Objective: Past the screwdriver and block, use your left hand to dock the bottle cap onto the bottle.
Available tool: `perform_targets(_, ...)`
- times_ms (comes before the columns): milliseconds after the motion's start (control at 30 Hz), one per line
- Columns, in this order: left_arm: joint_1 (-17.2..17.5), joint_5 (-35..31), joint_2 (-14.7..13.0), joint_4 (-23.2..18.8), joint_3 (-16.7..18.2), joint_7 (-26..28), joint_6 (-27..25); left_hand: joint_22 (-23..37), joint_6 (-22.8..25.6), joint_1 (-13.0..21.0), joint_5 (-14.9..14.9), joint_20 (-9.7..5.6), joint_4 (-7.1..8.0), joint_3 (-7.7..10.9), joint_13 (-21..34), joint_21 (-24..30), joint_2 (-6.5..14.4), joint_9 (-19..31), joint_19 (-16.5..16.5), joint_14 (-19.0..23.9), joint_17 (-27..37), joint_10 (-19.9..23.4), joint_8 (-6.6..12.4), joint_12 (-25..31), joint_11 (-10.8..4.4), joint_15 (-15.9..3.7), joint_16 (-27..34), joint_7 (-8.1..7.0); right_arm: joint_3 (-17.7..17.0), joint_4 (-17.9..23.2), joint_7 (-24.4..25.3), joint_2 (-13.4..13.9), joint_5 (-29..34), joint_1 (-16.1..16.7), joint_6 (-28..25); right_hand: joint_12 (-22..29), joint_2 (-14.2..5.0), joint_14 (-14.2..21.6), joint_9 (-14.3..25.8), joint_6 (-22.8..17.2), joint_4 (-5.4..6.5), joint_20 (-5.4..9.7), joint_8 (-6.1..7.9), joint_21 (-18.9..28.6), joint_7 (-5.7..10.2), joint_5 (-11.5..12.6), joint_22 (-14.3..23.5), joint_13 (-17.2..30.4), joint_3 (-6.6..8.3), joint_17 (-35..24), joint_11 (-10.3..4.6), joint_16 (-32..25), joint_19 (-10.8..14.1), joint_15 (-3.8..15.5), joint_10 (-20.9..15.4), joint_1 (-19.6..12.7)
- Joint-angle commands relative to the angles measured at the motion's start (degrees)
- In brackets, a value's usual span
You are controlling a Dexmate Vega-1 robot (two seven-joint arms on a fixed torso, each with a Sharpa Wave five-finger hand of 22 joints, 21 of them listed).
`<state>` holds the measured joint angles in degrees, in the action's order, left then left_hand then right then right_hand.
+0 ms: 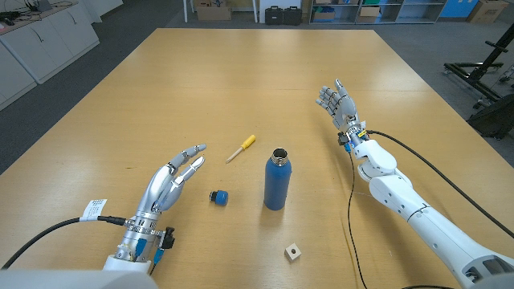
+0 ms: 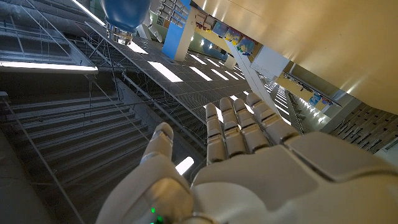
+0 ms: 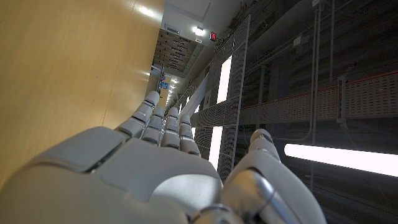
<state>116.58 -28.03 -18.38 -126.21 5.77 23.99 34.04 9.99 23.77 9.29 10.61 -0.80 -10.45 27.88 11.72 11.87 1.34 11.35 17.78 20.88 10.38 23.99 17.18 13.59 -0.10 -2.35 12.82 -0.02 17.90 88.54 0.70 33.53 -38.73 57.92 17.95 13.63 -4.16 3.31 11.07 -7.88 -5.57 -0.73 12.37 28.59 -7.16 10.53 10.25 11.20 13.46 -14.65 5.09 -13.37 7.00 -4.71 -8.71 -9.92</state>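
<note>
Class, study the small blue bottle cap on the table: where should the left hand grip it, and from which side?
Probably pinch the bottle cap across its round blue sides, coming from above and the left hand's side. It lies low, apart from the bottle, with bare table around.

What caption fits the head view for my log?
Left robot hand open beside the blue bottle cap; uncapped blue bottle upright mid-table, screwdriver behind, block in front.

Robotics lab/workshop | wooden table (image 1: 241,72) | far wall: shelving with cardboard boxes (image 1: 214,11), equipment cases (image 1: 283,14) | left: white cabinets (image 1: 40,40)
</note>
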Motion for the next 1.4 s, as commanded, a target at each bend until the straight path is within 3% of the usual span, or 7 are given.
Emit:
perform_targets(33,1.62,-9.56,2.49,-2.11,1.22,4.55,-2.44,0.12,0.84,0.81,0.20,-0.14,0.00,0.40,0.19,0.14,-0.03,0.06,0.78,0.65,0.08,0.68,0.36,0.57,-0.38,-2.07,0.15,-0.18,0.17,0.70,0.82,-0.09,0.35,0.24,-0.39,-0.03,-0.49,0.13,0.09,-0.61,-0.17,-0.05,-0.16,-0.07,0.07,-0.23,0.34,0.05,0.29,-0.17,-0.02,-0.23,0.52,-0.26,-0.64,-0.11)
perform_targets(267,2.22,-16.26,3.06,-3.87,1.05,6.98,-6.65,0.12,1.19,1.17,0.17,-0.17,0.01,0.60,0.20,0.14,-0.13,0.07,0.96,0.90,0.08,1.01,0.45,0.60,-0.71,-2.14,0.11,-0.37,0.06,0.87,1.13,-0.09,0.41,0.37,-0.38,-0.04,-0.50,0.18,0.09,-0.64,-0.19,-0.06,-0.17,-0.11,0.04,-0.23,0.34,0.05,0.29,-0.17,-0.04,-0.24,0.56,-0.28,-0.67,-0.13)
perform_targets(467,1.81,-18.09,1.35,-4.23,0.60,7.60,-9.07,0.13,1.82,1.52,0.13,-0.25,0.03,0.80,0.20,0.11,-0.23,0.08,1.09,1.18,0.08,1.54,0.66,0.70,-1.07,-2.40,0.08,-0.55,-0.01,0.60,1.07,-0.27,0.18,0.42,-0.26,-0.04,-0.53,0.19,0.09,-0.62,-0.20,-0.07,-0.21,-0.17,0.03,-0.24,0.34,0.05,0.29,-0.17,-0.09,-0.24,0.57,-0.27,-0.71,-0.15)
perform_targets(700,2.03,-20.02,0.02,-5.47,0.11,8.15,-12.71,0.10,3.49,4.06,0.11,-0.67,-0.56,1.67,0.20,0.03,-1.61,0.09,1.81,2.64,0.03,3.53,1.31,0.95,-3.13,-3.70,0.03,-2.34,-0.06,0.46,1.05,-0.20,0.25,0.39,-0.20,-0.09,-0.54,0.18,0.10,-0.61,-0.20,-0.07,-0.24,-0.24,-0.02,-0.24,0.35,0.05,0.29,-0.17,-0.10,-0.22,0.57,-0.23,-0.65,-0.16)
perform_targets(1067,3.64,-20.77,-2.67,-8.81,-0.12,6.26,-18.37,0.05,5.64,17.20,0.11,-1.71,-0.99,5.22,0.14,-0.47,-6.93,0.17,2.46,5.23,-0.13,7.58,2.67,0.55,-7.67,-6.23,-0.72,-5.50,0.12,0.48,0.97,-0.13,0.16,0.41,-0.68,-0.12,-0.57,0.25,0.10,-0.71,-0.21,-0.14,-0.25,-0.34,0.07,-0.25,0.35,0.05,0.28,-0.17,-0.07,-0.23,0.59,-0.29,-0.67,-0.18)
perform_targets(1333,6.41,-22.93,-4.28,-13.51,0.96,1.95,-23.51,0.04,5.88,26.19,0.24,-2.18,-0.93,7.61,0.21,-0.63,-8.79,0.25,2.55,5.34,-0.23,8.34,3.07,-0.29,-9.98,-8.14,-1.42,-7.12,0.34,0.42,0.87,-0.17,0.14,0.30,-0.98,-0.13,-0.60,0.29,0.10,-0.74,-0.22,-0.19,-0.27,-0.46,0.05,-0.25,0.36,0.05,0.27,-0.18,-0.05,-0.23,0.53,-0.25,-0.71,-0.19)
perform_targets(1400,7.25,-23.63,-4.59,-14.73,1.37,0.83,-24.70,0.04,5.70,28.07,0.25,-2.41,-0.88,8.03,0.25,-0.70,-9.17,0.27,2.44,4.89,-0.26,8.25,3.06,-0.54,-9.34,-8.56,-1.71,-7.42,0.40,0.31,0.80,-0.17,0.25,0.25,-0.91,-0.13,-0.61,0.27,0.10,-0.74,-0.22,-0.19,-0.28,-0.46,0.06,-0.25,0.36,0.05,0.27,-0.18,-0.07,-0.22,0.57,-0.20,-0.71,-0.19)
